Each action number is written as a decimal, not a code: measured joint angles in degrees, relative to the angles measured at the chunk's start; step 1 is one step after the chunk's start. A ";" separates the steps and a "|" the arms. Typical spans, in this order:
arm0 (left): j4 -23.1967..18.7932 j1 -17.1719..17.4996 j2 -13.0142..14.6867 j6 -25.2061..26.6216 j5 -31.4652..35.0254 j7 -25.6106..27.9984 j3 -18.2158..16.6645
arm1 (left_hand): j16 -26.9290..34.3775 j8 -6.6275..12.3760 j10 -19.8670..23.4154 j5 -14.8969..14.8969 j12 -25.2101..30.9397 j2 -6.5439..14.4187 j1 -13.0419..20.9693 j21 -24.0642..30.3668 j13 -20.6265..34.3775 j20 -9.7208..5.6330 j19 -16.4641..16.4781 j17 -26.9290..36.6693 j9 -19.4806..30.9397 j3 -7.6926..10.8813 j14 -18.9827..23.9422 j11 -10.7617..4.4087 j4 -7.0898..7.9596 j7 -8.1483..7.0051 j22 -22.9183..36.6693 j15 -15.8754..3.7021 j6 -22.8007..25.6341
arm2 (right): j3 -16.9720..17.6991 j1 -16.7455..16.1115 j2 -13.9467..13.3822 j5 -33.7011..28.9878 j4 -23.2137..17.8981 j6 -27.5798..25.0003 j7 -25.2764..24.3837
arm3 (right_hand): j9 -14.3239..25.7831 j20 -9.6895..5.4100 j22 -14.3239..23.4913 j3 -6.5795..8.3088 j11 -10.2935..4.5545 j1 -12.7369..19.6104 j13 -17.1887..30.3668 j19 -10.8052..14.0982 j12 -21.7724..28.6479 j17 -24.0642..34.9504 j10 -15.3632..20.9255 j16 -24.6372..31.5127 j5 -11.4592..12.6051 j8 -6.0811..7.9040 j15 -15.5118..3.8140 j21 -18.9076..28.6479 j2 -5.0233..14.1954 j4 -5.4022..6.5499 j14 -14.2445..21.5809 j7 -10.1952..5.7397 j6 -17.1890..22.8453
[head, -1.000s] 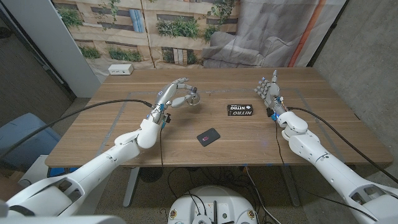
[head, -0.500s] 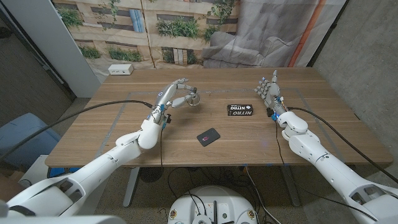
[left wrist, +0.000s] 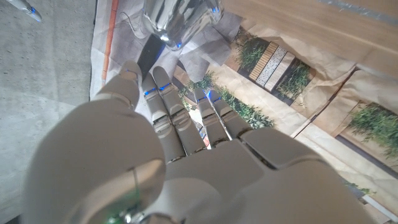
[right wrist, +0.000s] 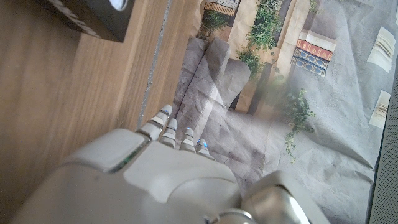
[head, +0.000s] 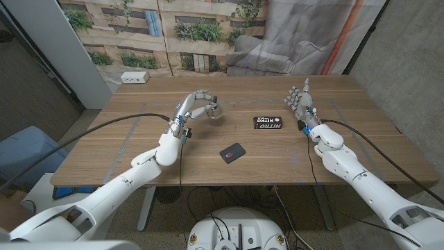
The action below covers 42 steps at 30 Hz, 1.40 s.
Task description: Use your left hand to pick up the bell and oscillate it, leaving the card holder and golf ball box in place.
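1. The left robot hand [head: 195, 107] was reaching across the wooden counter [head: 139, 156], its fingers curled round a small silver bell [head: 215, 110]. From the head view the bell sat at the fingertips, apparently pinched between thumb and fingers.

2. In the left wrist view the bell [left wrist: 180, 18] showed as a shiny metal shape just past the fingers [left wrist: 171, 118] of the left robot hand [left wrist: 186, 162]. Whether it was clear of the counter could not be told.

3. The step in hand appeared to be securing and swinging the bell. To do it well, the grip would likely need to stay firm on the handle or top, so that the body could ring freely.

4. A black golf ball box [head: 268, 123] lay near, off to the far side of the bell from the palm. The swing should probably be kept short and mostly up and down, so that nothing swept toward the box.

5. A dark card holder [head: 232, 152] lay on the counter nearer the robot than the left robot hand, well apart from it. Having the bell up off the counter while swinging it would help to keep the forearm off the holder.

6. The right robot hand [head: 299, 102] stood upright beyond the box, fingers apart and holding nothing. In its own wrist view the right robot hand [right wrist: 155, 180] had a corner of the box [right wrist: 93, 15] beside it. It would best be kept where it was.
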 measured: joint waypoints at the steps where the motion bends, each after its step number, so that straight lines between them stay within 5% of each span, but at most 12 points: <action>1: -0.11 0.08 -0.02 0.14 -0.18 -0.12 -0.07 | 0.00 0.00 0.11 0.00 0.00 0.00 -0.01 0.00 0.00 0.00 0.00 0.00 0.00 0.00 0.08 -0.10 0.00 0.00 0.00 0.09 0.00 | 0.00 0.00 0.00 0.00 0.00 0.00 0.00 | 0.00 0.00 0.00 0.00 0.00 0.00 0.00 0.00 0.00 0.00 0.00 0.00 0.00 0.00 0.00 0.00 0.00 0.00 0.00 0.00 0.00; 21: -9.12 6.23 -0.49 9.22 -10.52 -4.87 -4.58 | 0.00 0.11 1.76 -0.01 0.44 0.60 -0.64 0.36 -0.01 1.13 0.51 0.00 0.06 -0.87 1.41 0.51 0.07 0.22 0.15 -0.22 -0.22 | 0.03 -0.03 -0.02 -0.01 -0.07 0.00 -0.02 | 0.00 0.00 0.00 0.00 0.00 0.00 0.00 0.00 0.00 0.00 0.00 0.00 0.00 0.00 0.00 0.00 0.00 0.00 0.00 0.00 0.00; 42: -19.10 10.64 -0.62 24.25 -21.49 -7.94 -7.30 | 0.00 0.27 2.56 0.22 0.44 0.59 -0.63 0.36 -0.01 1.84 1.23 0.00 0.12 -1.28 1.61 0.71 0.01 0.34 0.14 -0.02 -0.33 | 0.03 -0.03 -0.02 0.01 -0.04 0.00 0.01 | 0.00 0.00 0.00 0.00 0.00 0.00 0.00 0.00 0.00 0.00 0.00 0.00 0.00 0.00 0.00 0.00 0.00 0.00 0.00 0.00 0.00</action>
